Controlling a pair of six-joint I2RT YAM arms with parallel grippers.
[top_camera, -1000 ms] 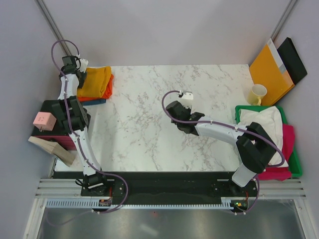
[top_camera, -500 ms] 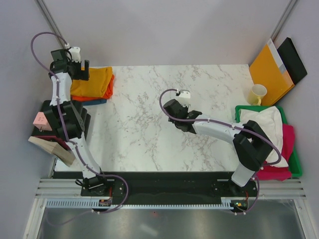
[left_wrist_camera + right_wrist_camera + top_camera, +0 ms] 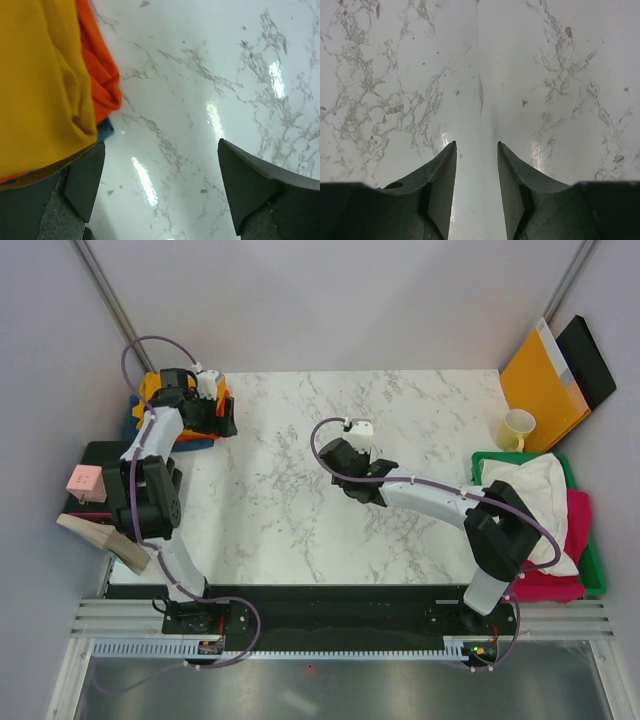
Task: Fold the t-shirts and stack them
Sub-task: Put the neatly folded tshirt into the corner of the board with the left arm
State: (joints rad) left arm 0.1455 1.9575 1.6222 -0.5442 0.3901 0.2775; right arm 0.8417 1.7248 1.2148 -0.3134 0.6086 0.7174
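Observation:
A folded stack of t-shirts lies at the table's far left corner: mustard-yellow (image 3: 40, 85) on top, orange (image 3: 102, 75) under it, a teal edge (image 3: 105, 130) at the bottom. From above, my left arm covers most of the stack (image 3: 150, 388). My left gripper (image 3: 220, 420) (image 3: 161, 145) hangs open over the stack's right edge, jaws wide with bare marble between them. My right gripper (image 3: 332, 452) (image 3: 476, 143) is open over mid-table, holding nothing. A white t-shirt (image 3: 530, 480) and a magenta one (image 3: 578, 515) lie in the green bin (image 3: 594, 565).
A yellow mug (image 3: 518, 428), an orange-brown envelope (image 3: 540, 380) and a black folder (image 3: 590, 360) stand at the far right. A pink box (image 3: 87, 482) and a wooden block (image 3: 105, 540) sit off the table's left edge.
My left gripper opened wide and swung from the stack's back-left corner to its right edge, leaving the yellow t-shirt on top. My right gripper drifted slightly left.

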